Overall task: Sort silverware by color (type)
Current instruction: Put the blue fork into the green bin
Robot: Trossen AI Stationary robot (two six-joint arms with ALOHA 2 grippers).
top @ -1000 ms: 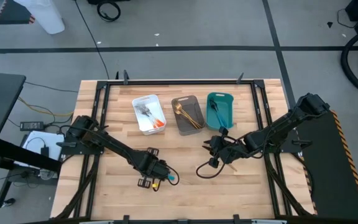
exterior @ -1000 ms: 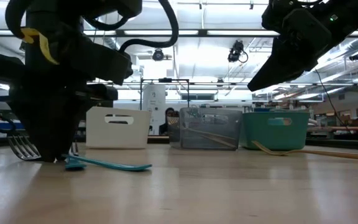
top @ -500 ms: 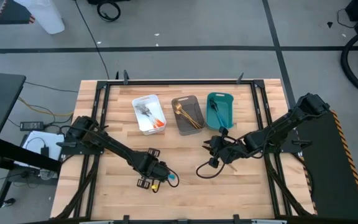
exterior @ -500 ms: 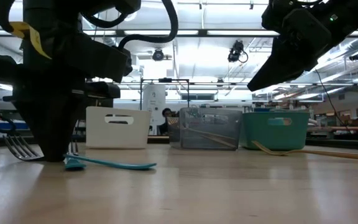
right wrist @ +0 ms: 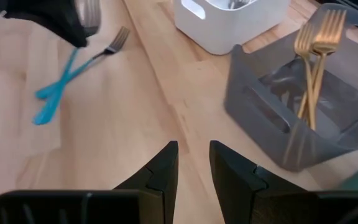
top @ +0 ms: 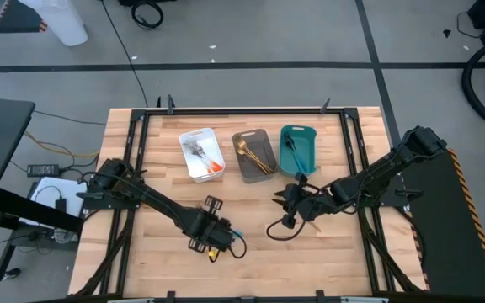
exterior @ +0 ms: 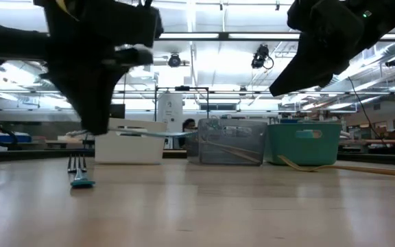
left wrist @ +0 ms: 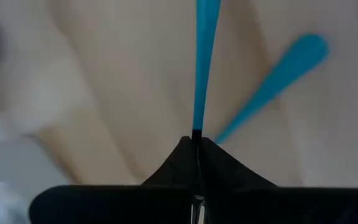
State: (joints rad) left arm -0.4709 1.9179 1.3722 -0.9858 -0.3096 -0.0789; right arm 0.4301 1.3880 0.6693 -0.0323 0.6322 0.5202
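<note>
Overhead, left gripper sits over the front of the wooden table, jaws clamped on a teal-handled utensil; white bin, grey bin and teal bin line the back. Right gripper waits mid-table, jaws apart. Low view: a teal-handled fork lies on the wood, left arm overhead. Left wrist: fingers pinch the held handle, the other teal handle beneath. Right wrist: gold forks stand in the grey bin.
</note>
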